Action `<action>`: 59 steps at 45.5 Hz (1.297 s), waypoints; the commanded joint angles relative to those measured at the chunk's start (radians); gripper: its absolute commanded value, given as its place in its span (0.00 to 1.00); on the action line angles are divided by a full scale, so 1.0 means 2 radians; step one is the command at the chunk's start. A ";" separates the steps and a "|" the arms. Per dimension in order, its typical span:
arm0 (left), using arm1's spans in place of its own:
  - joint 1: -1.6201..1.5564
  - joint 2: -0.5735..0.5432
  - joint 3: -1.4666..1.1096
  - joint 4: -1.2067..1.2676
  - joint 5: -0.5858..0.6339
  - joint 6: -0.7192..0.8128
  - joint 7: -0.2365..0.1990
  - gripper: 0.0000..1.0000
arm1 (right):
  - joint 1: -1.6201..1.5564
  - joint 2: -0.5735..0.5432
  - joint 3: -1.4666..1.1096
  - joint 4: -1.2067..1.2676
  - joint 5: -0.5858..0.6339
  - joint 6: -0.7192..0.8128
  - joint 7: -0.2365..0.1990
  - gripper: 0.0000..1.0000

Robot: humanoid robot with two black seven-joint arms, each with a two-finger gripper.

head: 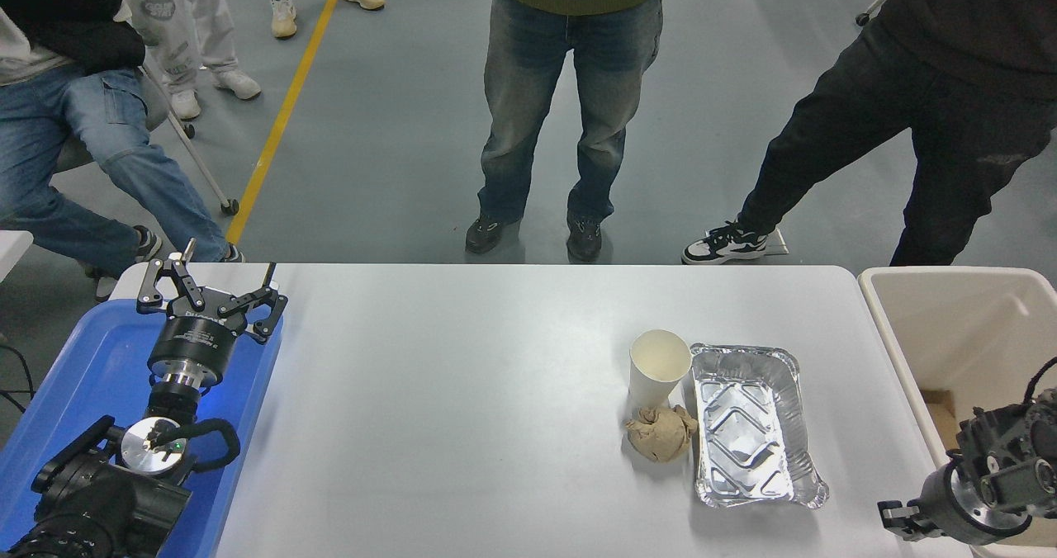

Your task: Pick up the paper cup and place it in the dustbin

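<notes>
The white paper cup (658, 370) stands upright on the table, right of centre, with its cream inside showing. The beige dustbin (950, 319) sits off the table's right end, its rim level with the tabletop. My right gripper (904, 518) is low at the bottom right corner, in front of the dustbin's near end and well to the right of the cup; only part of it shows. My left gripper (225, 276) is parked at the lower left over the blue tray, open and holding nothing.
A crumpled brown paper ball (661, 432) lies just in front of the cup, touching the shiny foil tray (756, 426) beside it. A blue plastic tray (82, 368) lies at the table's left. Several people stand or sit beyond the far edge.
</notes>
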 commanded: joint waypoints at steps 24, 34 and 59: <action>0.000 0.000 0.000 0.000 0.000 0.000 -0.001 0.99 | 0.067 0.000 0.019 0.004 0.008 0.006 0.017 0.74; 0.000 0.000 0.001 0.000 0.000 0.000 -0.001 0.99 | 0.160 -0.034 0.005 0.034 0.011 0.033 0.017 1.00; 0.000 0.000 0.001 0.000 0.000 0.000 -0.001 0.99 | 0.512 -0.037 0.020 0.136 0.012 0.351 0.011 1.00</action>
